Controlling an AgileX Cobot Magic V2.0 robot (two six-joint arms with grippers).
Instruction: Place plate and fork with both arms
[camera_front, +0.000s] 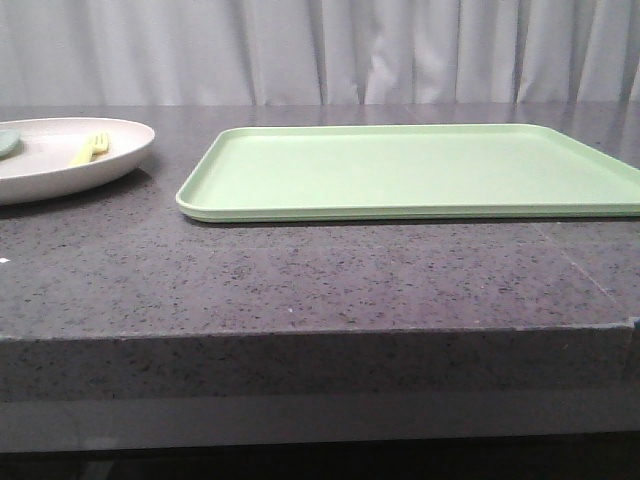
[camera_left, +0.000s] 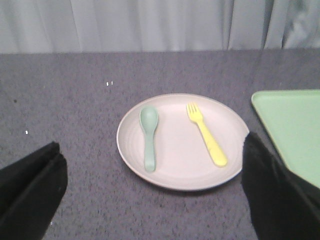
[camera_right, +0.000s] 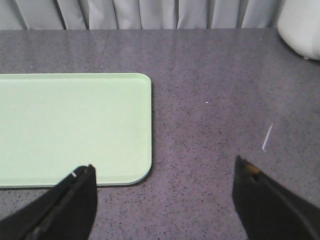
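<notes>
Left gripper (camera_left: 150, 195) is hanging wide open w/ nothing held, over the plate (camera_left: 180, 165), prob. to straddle it. Fork (camera_left: 206, 133) & spoon (camera_left: 149, 136) are lying on it, beside the tray (camera_left: 292, 130). Right gripper (camera_right: 162, 200) is gaping too, by the tray's corner.

The right claw (camera_right: 162, 200) hangs wide open above the grey counter (camera_right: 215, 100), beside the green tray (camera_right: 70, 125).
</notes>
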